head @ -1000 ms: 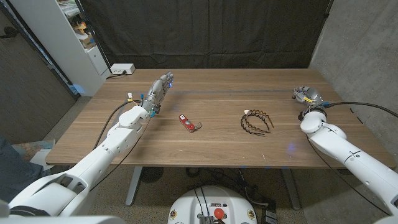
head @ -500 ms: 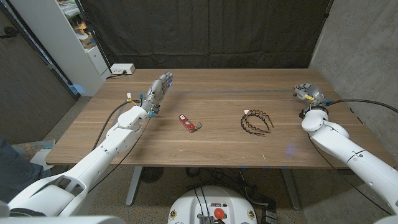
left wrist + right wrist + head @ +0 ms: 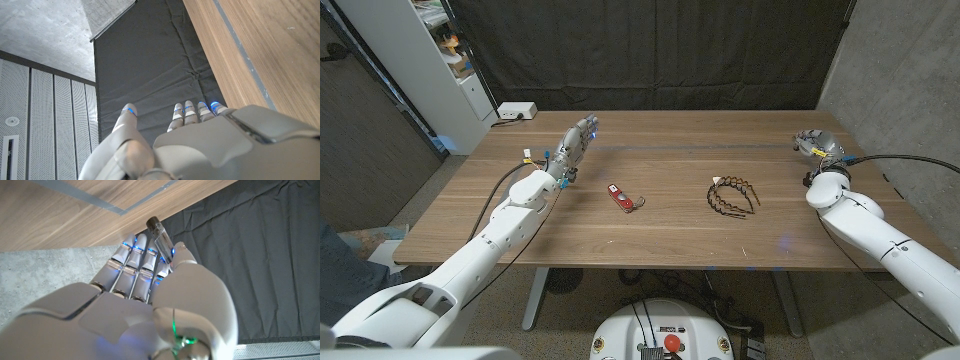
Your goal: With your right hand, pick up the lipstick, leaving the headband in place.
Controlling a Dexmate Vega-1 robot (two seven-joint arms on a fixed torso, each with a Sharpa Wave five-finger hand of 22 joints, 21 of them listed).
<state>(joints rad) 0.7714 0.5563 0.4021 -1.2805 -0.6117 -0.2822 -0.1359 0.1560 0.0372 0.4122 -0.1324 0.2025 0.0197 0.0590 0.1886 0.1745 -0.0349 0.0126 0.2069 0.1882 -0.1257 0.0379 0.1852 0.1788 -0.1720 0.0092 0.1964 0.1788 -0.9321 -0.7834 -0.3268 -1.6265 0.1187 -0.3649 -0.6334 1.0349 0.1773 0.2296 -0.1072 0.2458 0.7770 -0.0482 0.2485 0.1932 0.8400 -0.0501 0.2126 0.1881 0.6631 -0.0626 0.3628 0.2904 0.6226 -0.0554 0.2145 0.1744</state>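
Note:
My right hand (image 3: 817, 148) is raised over the table's far right edge. In the right wrist view my right hand (image 3: 150, 305) pinches a slim silvery tube with a dark tip, the lipstick (image 3: 160, 234), between thumb and fingers. The dark toothed headband (image 3: 733, 195) lies on the table right of centre, well apart from that hand. My left hand (image 3: 575, 140) stands at the far left of the table with its fingers straight and apart, holding nothing, as the left wrist view of my left hand (image 3: 200, 145) also shows.
A small red item with a wire loop (image 3: 621, 197) lies near the table's middle. A white box (image 3: 515, 111) sits at the far left corner beside a white shelf (image 3: 440, 60). A grey wall (image 3: 900, 80) stands close on the right.
My right hand has risen slightly. The headband, the red item and my left hand have stayed where they were.

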